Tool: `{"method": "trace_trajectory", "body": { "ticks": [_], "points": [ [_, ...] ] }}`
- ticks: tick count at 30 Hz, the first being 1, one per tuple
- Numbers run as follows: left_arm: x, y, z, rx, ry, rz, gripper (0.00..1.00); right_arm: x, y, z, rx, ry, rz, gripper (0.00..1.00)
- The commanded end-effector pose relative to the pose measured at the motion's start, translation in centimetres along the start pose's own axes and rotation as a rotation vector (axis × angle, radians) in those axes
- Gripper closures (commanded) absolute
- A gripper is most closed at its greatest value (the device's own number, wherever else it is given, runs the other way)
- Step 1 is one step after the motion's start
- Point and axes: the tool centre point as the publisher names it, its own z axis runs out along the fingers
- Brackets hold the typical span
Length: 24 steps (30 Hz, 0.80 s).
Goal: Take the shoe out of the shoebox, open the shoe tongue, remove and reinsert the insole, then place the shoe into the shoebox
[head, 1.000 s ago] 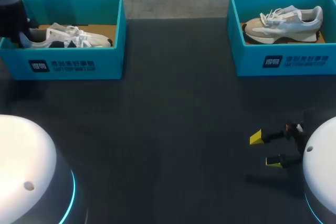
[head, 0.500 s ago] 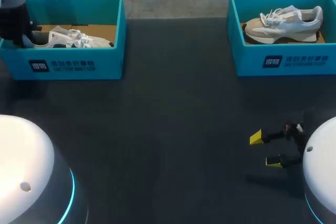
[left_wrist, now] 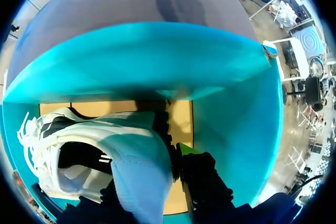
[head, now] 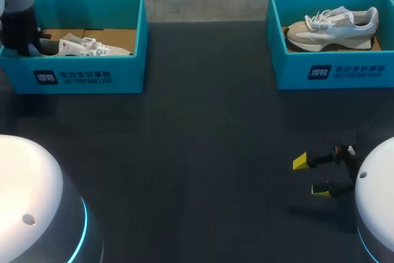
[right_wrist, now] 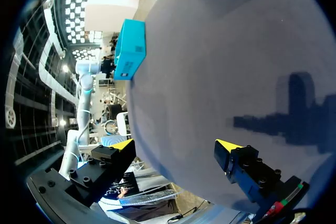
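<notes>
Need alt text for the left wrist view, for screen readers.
The left gripper grips the heel of a white shoe lying inside a teal shoebox. One yellow fingertip shows beside the heel, above the box's cardboard floor.

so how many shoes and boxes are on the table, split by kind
shoes: 2, the left shoe and the right shoe, one in each box
shoeboxes: 2, the left shoebox and the right shoebox, both teal
total: 4
</notes>
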Motion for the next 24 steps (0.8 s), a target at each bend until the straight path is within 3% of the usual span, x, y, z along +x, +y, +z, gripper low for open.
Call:
{"method": "trace_trajectory", "body": {
  "ticks": [1, 23, 24],
  "points": [
    [-0.09, 0.43, 0.18, 0.01, 0.007, -0.008, 1.0, 0.09, -0.31, -0.23, -0.004, -0.001, 0.0, 0.0],
    [0.09, 1.15, 0.88, 0.04, 0.011, -0.043, 1.0, 0.09, -0.31, -0.23, -0.004, -0.001, 0.0, 0.0],
    [0.1, 1.17, 0.88, 0.039, 0.011, -0.044, 0.83, 0.09, -0.31, -0.23, -0.004, -0.001, 0.0, 0.0]
  ]
}}
